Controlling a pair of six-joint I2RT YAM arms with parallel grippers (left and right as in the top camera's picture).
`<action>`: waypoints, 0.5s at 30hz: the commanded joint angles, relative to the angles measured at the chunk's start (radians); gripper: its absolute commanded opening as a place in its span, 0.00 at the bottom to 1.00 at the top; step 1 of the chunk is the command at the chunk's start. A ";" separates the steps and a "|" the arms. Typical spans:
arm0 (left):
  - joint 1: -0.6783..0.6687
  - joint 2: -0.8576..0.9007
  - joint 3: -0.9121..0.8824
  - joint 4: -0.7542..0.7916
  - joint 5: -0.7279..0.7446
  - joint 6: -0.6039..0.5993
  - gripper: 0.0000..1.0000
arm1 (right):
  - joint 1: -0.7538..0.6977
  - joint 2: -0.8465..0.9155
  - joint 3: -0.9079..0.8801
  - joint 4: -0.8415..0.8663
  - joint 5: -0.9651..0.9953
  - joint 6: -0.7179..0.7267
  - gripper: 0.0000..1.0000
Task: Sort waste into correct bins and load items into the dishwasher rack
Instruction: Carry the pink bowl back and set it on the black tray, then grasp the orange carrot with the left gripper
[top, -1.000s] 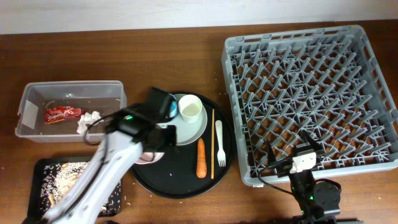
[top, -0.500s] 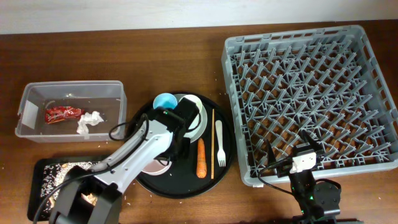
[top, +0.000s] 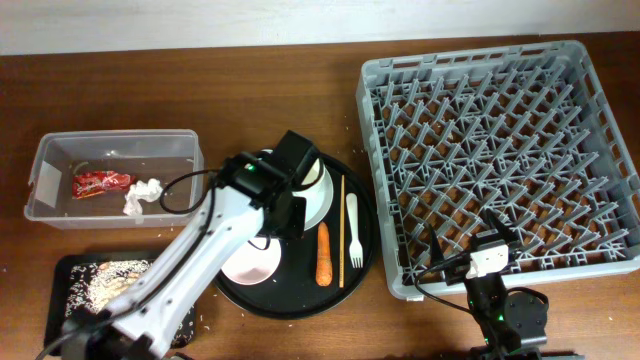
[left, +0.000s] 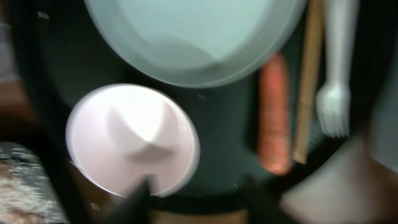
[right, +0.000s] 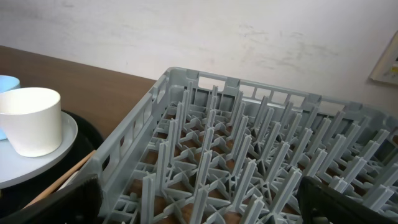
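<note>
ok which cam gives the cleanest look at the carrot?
Overhead. The carrot shows whole and sharp there, lying on the round black tray just left of the chopsticks. The left wrist view also catches it, but motion-blurred. The right wrist view doesn't show it at all.

left gripper (top: 296, 158) moves right, now over the plate (top: 318, 206); jaws come apart; white bowl (top: 250, 262) no longer covered by the arm
</note>
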 joint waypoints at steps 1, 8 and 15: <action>-0.003 -0.053 0.019 -0.040 0.161 0.006 0.69 | -0.006 -0.006 -0.005 -0.004 0.002 0.005 0.99; -0.105 -0.053 0.015 -0.067 0.157 0.005 0.35 | -0.006 -0.006 -0.005 -0.004 0.002 0.005 0.99; -0.246 -0.050 0.013 0.012 -0.040 -0.195 0.34 | -0.006 -0.006 -0.005 -0.004 0.002 0.005 0.99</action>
